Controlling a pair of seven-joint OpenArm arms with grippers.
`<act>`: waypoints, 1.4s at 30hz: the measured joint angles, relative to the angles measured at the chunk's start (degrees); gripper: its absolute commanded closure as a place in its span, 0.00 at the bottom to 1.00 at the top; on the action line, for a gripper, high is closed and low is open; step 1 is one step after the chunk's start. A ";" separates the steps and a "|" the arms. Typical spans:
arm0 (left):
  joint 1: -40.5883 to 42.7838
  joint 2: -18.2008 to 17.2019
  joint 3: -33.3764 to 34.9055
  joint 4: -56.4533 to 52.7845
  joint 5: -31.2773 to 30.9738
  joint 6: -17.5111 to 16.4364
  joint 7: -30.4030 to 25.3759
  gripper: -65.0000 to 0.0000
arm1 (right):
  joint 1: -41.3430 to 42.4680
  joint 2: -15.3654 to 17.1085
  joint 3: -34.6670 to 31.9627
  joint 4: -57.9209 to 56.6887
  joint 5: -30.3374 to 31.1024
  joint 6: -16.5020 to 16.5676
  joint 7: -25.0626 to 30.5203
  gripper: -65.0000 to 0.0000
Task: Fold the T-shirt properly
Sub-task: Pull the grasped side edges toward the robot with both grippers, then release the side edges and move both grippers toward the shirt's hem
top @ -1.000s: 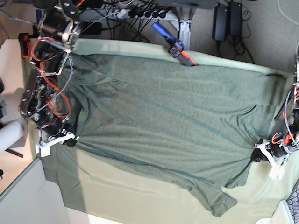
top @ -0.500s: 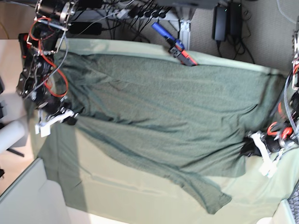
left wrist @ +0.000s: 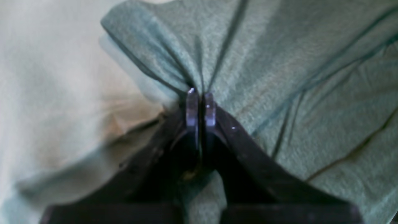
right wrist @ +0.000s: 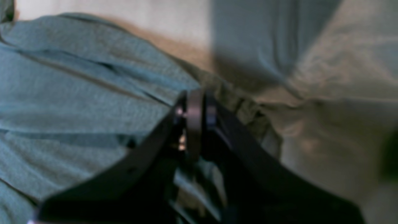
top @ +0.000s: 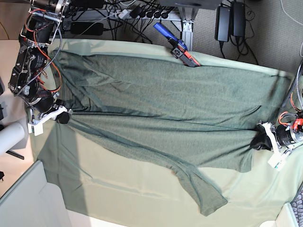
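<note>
Two grippers: we see both pinched tight on the shirt.
Left gripper [top: 259,142]: clamps shoulder end, 3 o'clock.
Right gripper [top: 61,117]: clamps edge, 9 o'clock.
Shirt [top: 165,113]: stretched across the tablecloth [top: 123,189].

The T-shirt [top: 165,109] lies across the table [top: 118,189], with 1 end effector at each side: right end effector [top: 61,117], left end effector [top: 259,142].

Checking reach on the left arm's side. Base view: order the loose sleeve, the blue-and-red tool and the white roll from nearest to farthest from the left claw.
From the left claw, shut on the T-shirt at the view's right:
1. Loose sleeve, bottom centre, on the table cloth.
2. Blue-and-red tool, top centre, at the table's far edge.
3. White roll, far left, off the table.
</note>
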 measured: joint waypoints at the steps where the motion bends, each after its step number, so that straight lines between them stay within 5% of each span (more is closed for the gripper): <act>1: 0.17 -0.04 0.00 0.44 0.09 0.02 0.07 1.00 | 0.00 0.31 0.00 0.00 0.00 0.00 -0.17 1.00; 18: 3.65 0.00 0.00 4.63 -0.04 0.00 1.09 1.00 | -3.02 1.18 0.00 0.02 -0.98 0.00 -0.07 1.00; 20: 3.67 0.00 0.00 4.63 -0.04 0.00 1.07 0.88 | -2.99 1.14 0.00 0.02 -1.18 0.00 0.33 1.00; 23: 3.65 -0.02 0.00 4.66 0.13 0.02 0.81 0.69 | -3.02 0.90 0.00 0.02 -2.73 0.00 2.16 0.57; 25: 3.67 0.00 0.00 4.66 0.83 0.02 -0.24 0.62 | -3.02 0.94 0.00 0.02 -3.37 0.00 3.82 0.40; 42: 3.48 0.00 -7.15 4.66 -1.73 0.02 -6.01 0.60 | 1.05 -1.14 0.07 -0.02 -2.91 -0.11 9.11 0.38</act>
